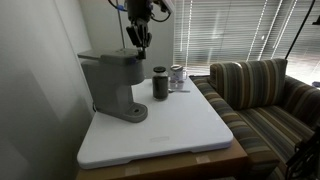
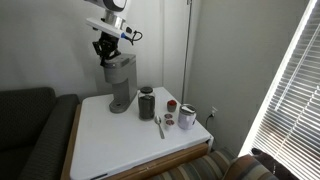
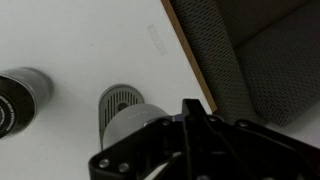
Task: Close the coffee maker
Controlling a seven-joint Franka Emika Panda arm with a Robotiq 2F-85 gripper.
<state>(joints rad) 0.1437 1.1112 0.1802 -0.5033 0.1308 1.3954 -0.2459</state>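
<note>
Coffee maker [image 1: 113, 85] [image 2: 120, 82] stands on the white table [image 1: 170, 130] close to the wall. In my wrist view it sits at six o'clock [image 3: 135, 125], its head half hidden behind my fingers. My gripper [image 1: 138, 44] [image 2: 106, 48] [image 3: 192, 112] is pinched together on nothing, just over the machine's top (whether I touch the lid, I cannot tell). At nine o'clock the dark jar [image 3: 20, 100] is cut off by the frame edge.
</note>
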